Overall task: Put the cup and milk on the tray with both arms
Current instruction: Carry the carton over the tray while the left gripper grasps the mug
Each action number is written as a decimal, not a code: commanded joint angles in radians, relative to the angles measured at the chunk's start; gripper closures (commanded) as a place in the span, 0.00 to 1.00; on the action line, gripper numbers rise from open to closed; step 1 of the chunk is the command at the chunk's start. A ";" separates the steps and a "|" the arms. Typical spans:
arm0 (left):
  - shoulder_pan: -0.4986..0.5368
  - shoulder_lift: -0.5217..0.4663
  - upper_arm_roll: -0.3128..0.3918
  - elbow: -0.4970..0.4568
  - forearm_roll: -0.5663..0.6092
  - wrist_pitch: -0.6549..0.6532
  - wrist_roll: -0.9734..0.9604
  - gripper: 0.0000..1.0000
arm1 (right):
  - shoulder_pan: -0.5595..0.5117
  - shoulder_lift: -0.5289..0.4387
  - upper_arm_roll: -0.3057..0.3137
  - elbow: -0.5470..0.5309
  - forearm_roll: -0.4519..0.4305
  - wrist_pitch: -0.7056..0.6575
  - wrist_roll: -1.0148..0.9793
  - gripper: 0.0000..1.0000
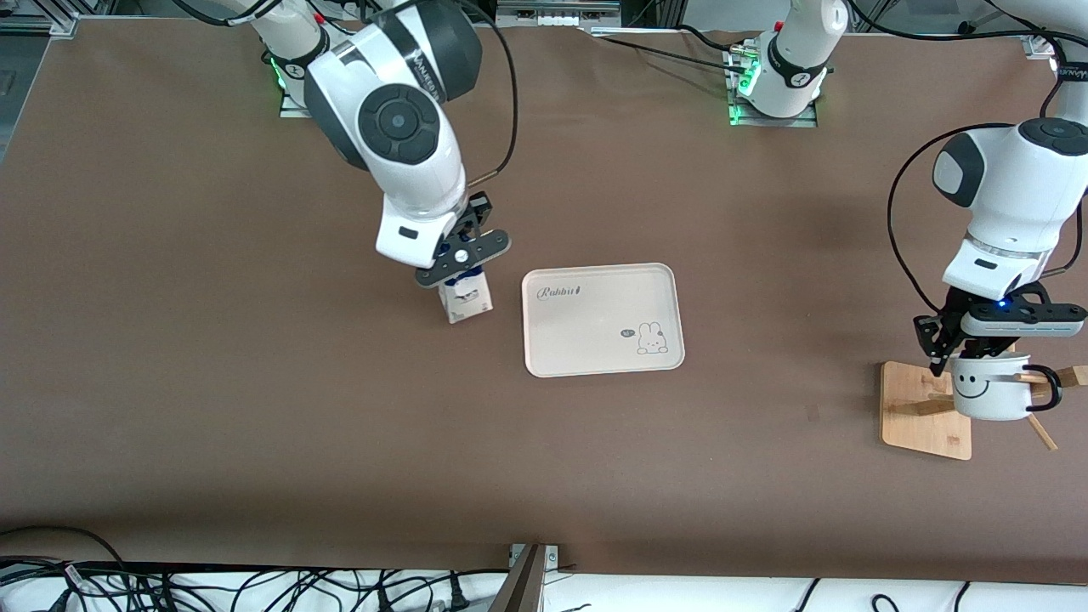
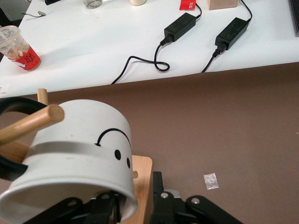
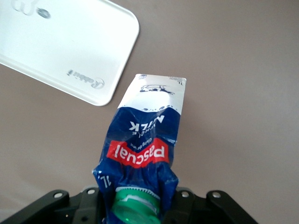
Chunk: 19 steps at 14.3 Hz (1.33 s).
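Observation:
The milk (image 1: 467,303) is a blue and white carton with a green cap, beside the tray (image 1: 586,333) toward the right arm's end of the table. My right gripper (image 1: 457,276) is shut on its crumpled top (image 3: 145,135), just above the cap; the tray's corner (image 3: 70,46) lies close by. The cup (image 1: 986,395), white with a smiley face, hangs tilted at the bamboo rack (image 1: 922,416), with a peg through its black handle. My left gripper (image 1: 977,353) is closing on the cup's rim (image 2: 79,154), one finger inside and one outside.
The rack's wooden pegs (image 2: 32,123) stick out beside the cup. A small scrap (image 2: 210,181) lies on the brown table. A white bench with power adapters (image 2: 180,25) stands past the table's edge. Cables lie along the edge nearest the front camera.

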 commanded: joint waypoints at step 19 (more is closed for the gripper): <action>-0.020 -0.040 -0.011 0.012 0.029 0.013 0.002 1.00 | 0.166 0.198 -0.055 0.177 0.240 0.164 0.515 0.65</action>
